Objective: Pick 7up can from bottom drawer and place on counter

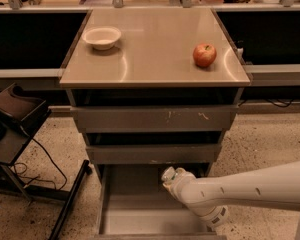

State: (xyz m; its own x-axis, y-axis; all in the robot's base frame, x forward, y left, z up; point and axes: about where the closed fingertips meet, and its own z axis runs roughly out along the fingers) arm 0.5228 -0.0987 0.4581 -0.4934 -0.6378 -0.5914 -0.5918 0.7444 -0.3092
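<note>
no text is legible; hand (pixel 171 176) hangs over the bottom drawer (pixel 135 220).

White bowl (pixel 102 37) back-left, red apple (pixel 204 55) right, well apart. Dark stand (pixel 16 115), cable (pixel 46 155) at left on speckled floor (pixel 270 139).

End effector (pixel 171 178) in bottom drawer (pixel 138 218)

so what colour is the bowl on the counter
Cream-white bowl, clearest in the camera view; the pincer is at the bottom drawer.
</note>
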